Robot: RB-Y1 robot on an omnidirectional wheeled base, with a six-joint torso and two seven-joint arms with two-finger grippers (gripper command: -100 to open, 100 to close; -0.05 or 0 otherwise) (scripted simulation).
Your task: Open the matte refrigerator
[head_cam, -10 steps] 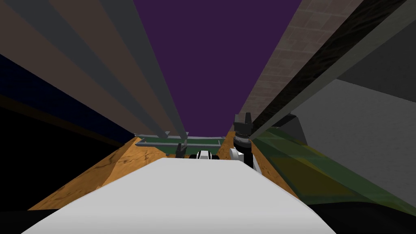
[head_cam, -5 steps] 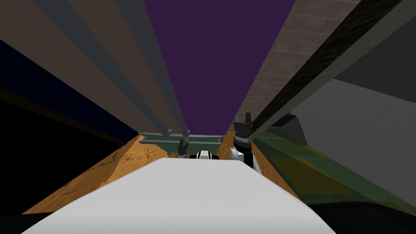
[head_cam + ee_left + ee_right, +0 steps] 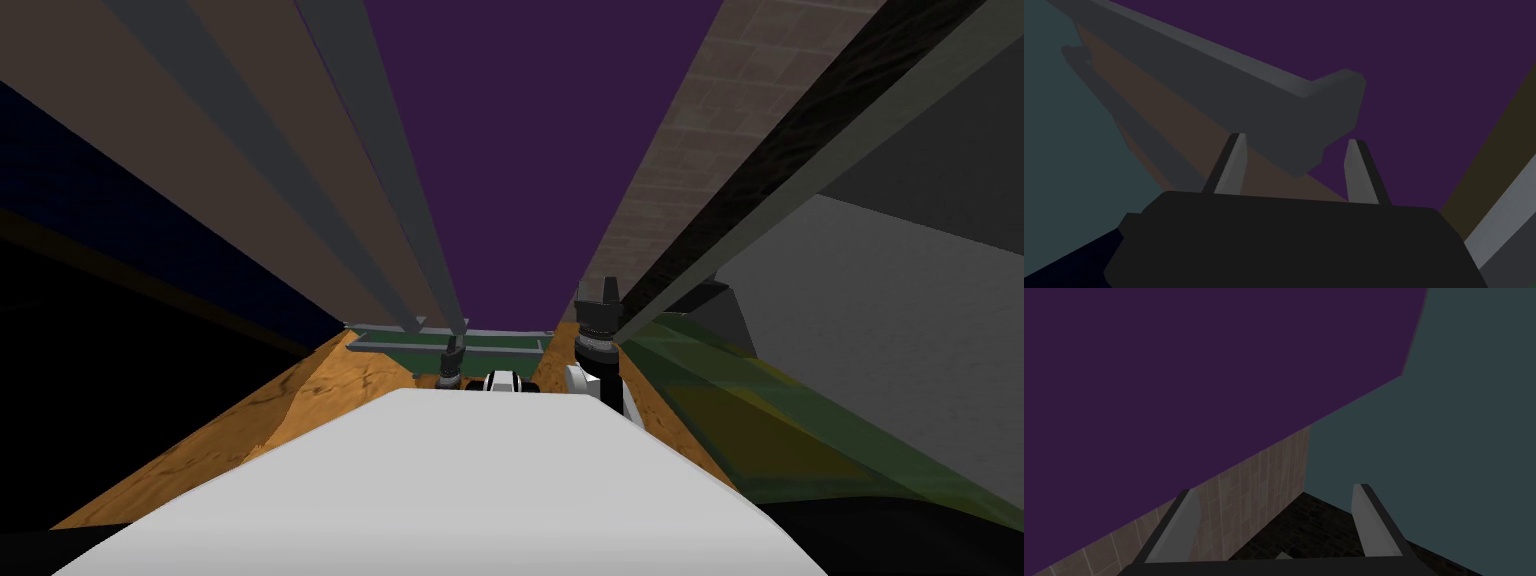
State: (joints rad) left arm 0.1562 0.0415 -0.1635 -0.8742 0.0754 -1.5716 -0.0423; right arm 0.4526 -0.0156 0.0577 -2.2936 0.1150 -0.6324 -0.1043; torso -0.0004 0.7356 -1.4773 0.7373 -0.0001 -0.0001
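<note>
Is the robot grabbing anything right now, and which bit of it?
Nothing is held. The left tool is open at the end of the grey handle, not pinching it. The right tool is open too.

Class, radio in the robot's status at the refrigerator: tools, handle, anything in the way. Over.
Left tool open, straddling end of grey handle, not clamped. Right tool open, holding nothing. Nothing in the way.
</note>
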